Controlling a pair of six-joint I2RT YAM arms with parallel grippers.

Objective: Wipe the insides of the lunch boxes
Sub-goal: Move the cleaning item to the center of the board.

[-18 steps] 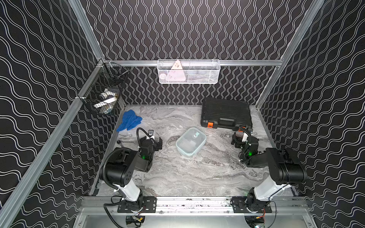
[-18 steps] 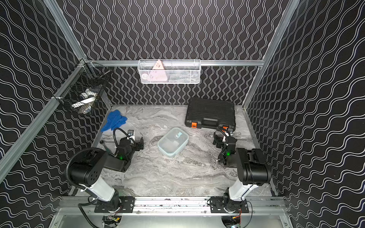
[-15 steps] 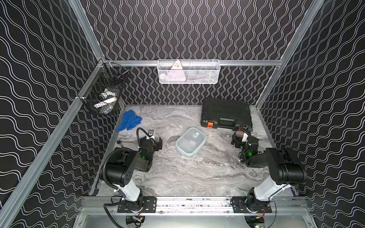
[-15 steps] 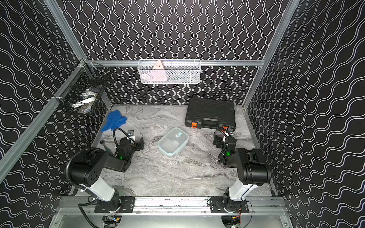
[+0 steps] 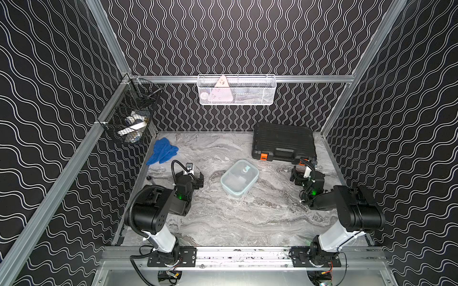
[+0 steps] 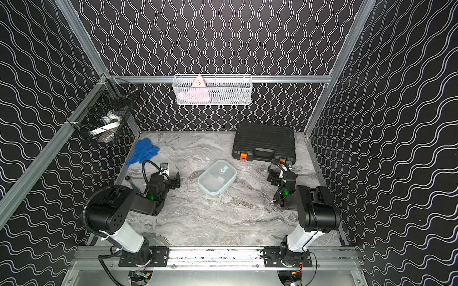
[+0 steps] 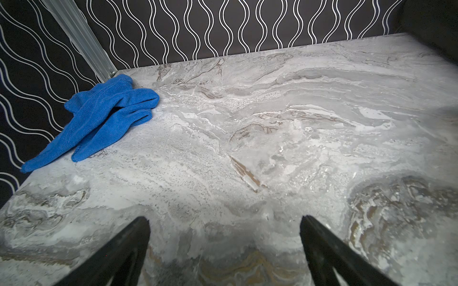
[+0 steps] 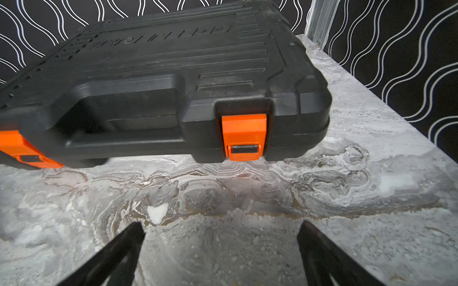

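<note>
Marbled table (image 5: 223, 218) bears lunch box (image 5: 239, 178), blue cloth (image 5: 162, 151), black case (image 5: 283, 140).

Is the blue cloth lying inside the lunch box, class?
No, the blue cloth lies at a far corner of the table, well apart from the lidded lunch box.

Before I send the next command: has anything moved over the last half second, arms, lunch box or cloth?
Nothing visibly changed. The left gripper and right gripper are open and empty where they were, low over the table. The lunch box sits closed mid-table, the blue cloth lies in the far left corner, and the black case is at the back right, all as before.
</note>
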